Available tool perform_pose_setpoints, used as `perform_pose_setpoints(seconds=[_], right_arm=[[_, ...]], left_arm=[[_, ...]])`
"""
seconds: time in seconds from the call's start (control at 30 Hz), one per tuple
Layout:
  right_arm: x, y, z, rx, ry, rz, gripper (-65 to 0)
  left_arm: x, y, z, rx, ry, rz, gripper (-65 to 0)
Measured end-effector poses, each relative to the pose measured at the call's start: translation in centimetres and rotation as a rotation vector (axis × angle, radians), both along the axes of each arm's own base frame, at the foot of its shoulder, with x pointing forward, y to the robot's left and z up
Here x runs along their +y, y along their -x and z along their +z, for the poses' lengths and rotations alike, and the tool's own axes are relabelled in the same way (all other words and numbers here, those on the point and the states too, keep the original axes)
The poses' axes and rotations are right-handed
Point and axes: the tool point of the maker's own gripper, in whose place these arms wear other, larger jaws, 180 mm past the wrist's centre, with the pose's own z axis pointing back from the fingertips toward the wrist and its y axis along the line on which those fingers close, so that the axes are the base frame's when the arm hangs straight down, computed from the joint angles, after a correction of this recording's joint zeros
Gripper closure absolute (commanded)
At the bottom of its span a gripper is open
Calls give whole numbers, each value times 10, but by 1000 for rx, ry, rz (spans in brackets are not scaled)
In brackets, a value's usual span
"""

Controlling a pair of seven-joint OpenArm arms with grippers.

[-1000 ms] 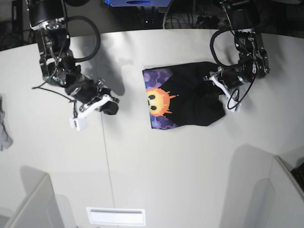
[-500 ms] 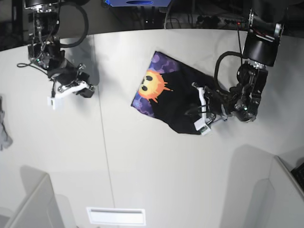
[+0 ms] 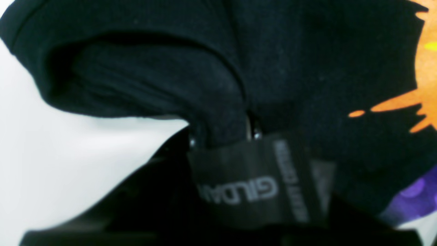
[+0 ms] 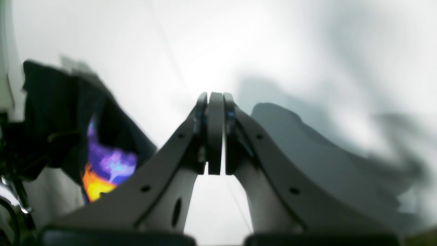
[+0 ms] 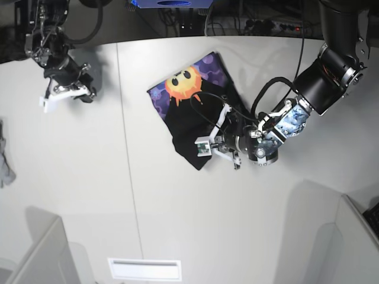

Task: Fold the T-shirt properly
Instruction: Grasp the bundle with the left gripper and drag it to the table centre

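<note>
Black cloth fills the left wrist view: the T-shirt [image 3: 290, 68], bunched and pinched between the left gripper [image 3: 222, 136] tips. From the right wrist, the right gripper [image 4: 215, 133] is closed on nothing above the white table [image 4: 290, 51]. Base view: T-shirt [image 5: 189, 112] mid-table, sun print up, right gripper [image 5: 68, 94] well apart.

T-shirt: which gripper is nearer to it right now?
Left. The left gripper is clamped on the T-shirt at its black edge; the right gripper hangs shut, well clear.
</note>
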Motion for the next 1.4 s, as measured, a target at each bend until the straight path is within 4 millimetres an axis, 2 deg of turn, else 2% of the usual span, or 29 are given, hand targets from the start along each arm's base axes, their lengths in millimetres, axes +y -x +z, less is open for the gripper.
perform_pose_setpoints(seconds=[0.2,0.37,0.77,1.03,1.17,1.23,1.33,1.4], right_arm=[[-14,17,-6,31,10,-56,0],[-7,21,-9,35,-17,-73,0],[3,23,-12,44,-44,-76,0],[2,21,-11,38,-41,-79,0],[3,22,-12,41,-43,-75,0],[10,21,-13,42,-47,-55,0],[23,23,-15,53,-68,-26,0],[21,25,-19,68,-19,-9,0]], left_arm=[[-2,-10,-1,-122,-39,-115,0],[-9,-15,0,-202,-34,-175,0],[-20,-16,3,-244,39,-198,0],[-26,-19,5,-285,58,-250,0],[-36,-14,3,-328,24,-374,0],[-40,-13,3,-331,17,-408,0],[-51,-15,5,-340,9,-432,0],[-58,-15,6,-344,21,-433,0]])
